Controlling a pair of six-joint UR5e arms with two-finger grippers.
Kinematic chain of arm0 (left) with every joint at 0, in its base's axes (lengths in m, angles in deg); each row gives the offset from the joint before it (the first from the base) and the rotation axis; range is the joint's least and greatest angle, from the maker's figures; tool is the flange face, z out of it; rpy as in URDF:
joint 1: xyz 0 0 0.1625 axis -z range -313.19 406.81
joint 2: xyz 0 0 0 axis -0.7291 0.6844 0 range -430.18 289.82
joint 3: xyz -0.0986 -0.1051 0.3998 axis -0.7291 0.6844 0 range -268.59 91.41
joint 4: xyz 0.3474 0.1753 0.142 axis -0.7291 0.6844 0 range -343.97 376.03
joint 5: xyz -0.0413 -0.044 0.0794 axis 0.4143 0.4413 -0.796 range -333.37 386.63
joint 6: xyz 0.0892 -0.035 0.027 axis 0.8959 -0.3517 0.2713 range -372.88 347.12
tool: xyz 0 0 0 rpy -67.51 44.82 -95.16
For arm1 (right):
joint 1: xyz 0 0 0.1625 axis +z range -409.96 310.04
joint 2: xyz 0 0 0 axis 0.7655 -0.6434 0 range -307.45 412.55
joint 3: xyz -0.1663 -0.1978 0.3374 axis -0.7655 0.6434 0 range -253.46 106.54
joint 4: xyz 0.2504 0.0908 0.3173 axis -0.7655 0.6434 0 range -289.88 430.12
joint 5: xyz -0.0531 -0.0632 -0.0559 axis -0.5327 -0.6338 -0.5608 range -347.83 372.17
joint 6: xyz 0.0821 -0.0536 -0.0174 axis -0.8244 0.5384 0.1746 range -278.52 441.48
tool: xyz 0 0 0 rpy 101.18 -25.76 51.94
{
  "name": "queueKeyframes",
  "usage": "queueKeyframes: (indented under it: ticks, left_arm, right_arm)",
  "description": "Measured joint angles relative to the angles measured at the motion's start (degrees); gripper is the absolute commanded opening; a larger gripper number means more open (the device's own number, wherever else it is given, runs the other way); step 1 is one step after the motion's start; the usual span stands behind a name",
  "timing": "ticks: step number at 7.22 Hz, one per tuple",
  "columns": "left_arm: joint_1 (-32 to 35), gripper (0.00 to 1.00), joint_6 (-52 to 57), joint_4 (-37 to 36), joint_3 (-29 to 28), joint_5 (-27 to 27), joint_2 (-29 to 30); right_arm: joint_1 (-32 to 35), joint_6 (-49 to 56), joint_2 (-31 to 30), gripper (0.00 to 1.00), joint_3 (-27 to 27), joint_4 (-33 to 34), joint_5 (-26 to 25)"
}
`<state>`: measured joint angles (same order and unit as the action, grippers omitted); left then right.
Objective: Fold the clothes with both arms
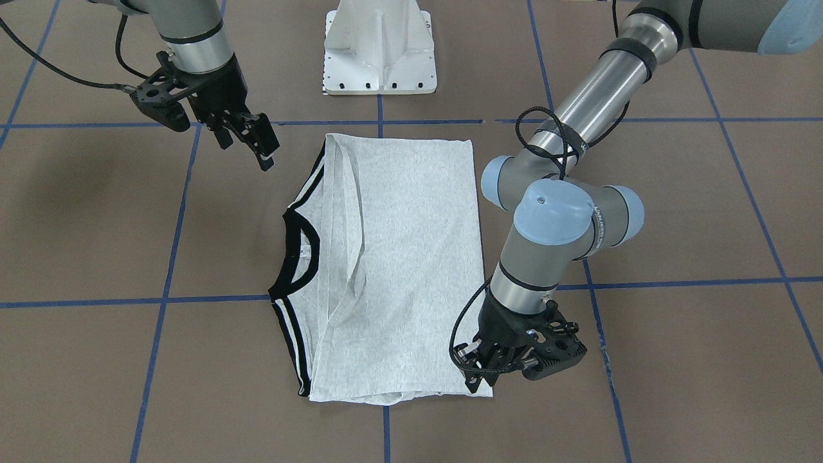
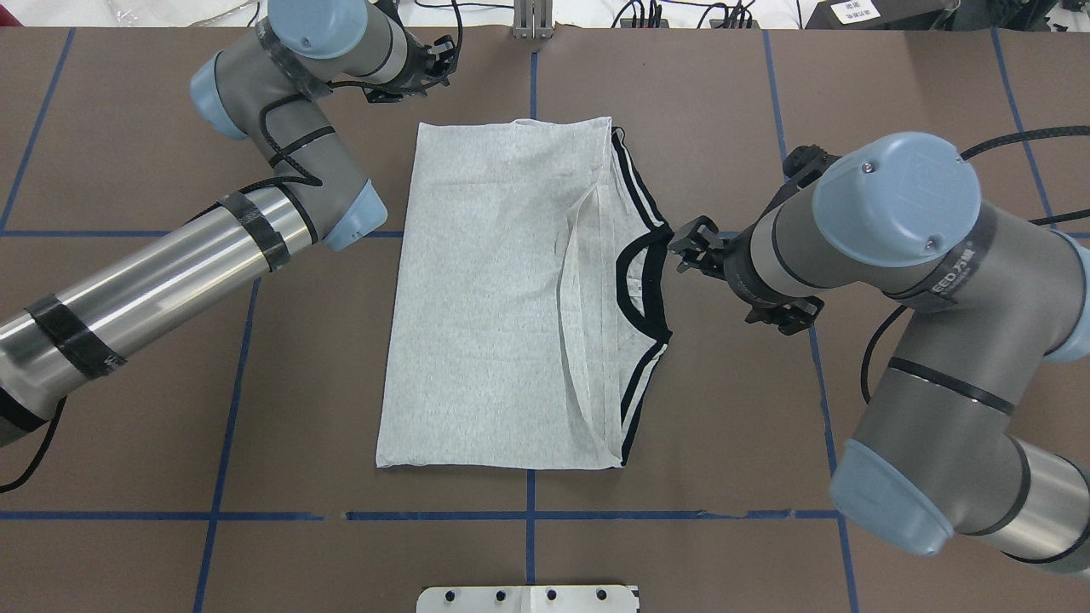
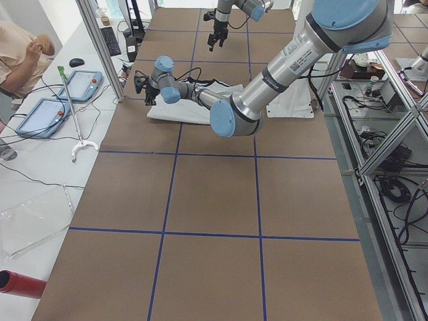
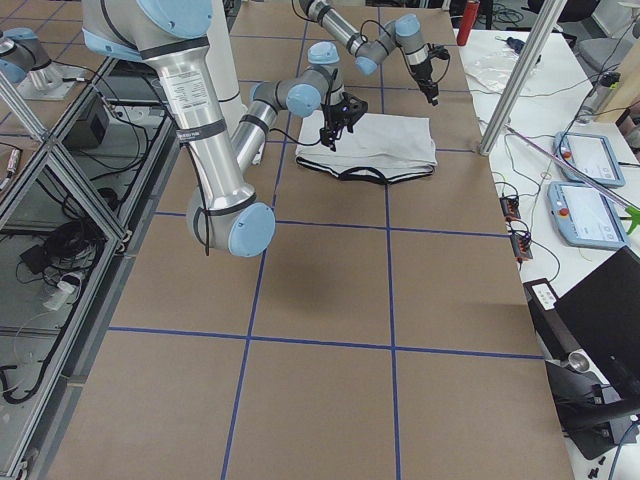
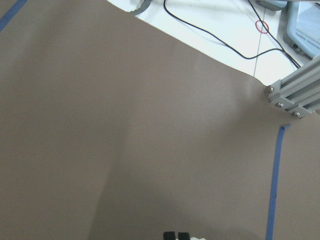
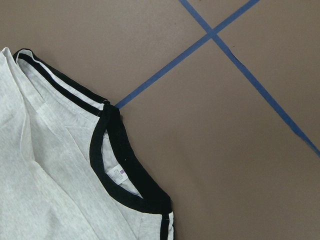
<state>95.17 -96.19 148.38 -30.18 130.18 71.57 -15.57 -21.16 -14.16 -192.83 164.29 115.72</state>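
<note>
Two fingers [image 5: 170,236] of the left gripper [image 1: 474,381] hang partly open at lower right of the front view, above the hem corner of the T-shirt [image 1: 398,257], pinching no cloth. Soft, light and limp, it lies folded narrow mid-frame on the worktop [image 1: 694,386], and is best taken by its corners. Upper left, the right gripper [image 1: 247,145] hangs spread near the collar [image 1: 302,257].

Brown table [image 5: 125,125], two blue tape lines [image 5: 274,190], an aluminium post [image 5: 295,95]; the left gripper [image 5: 177,236] tips show at the bottom edge.
</note>
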Motion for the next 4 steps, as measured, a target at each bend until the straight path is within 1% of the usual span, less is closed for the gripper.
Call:
queueKeyframes:
  ticks: [1,2,3,4]
  left_arm:
    - [0.0,0.5,0.2,0.0,6.7,2.9,-4.5]
    - [-0.1,0.5,0.3,-0.1,13.8,5.6,-9.2]
    - [-0.1,0.5,0.3,-0.2,18.5,7.7,-12.6]
    - [-0.1,0.5,0.4,-0.2,20.8,8.7,-14.3]
  right_arm:
    - [-2.5,0.2,0.4,1.0,2.5,-3.1,-1.8]
    - [-5.4,2.0,1.4,1.0,4.5,-4.3,-3.7]
    - [-8.1,6.7,2.5,1.0,6.3,-4.7,-4.5]
    - [-10.3,13.7,3.6,1.0,8.1,-4.5,-4.8]
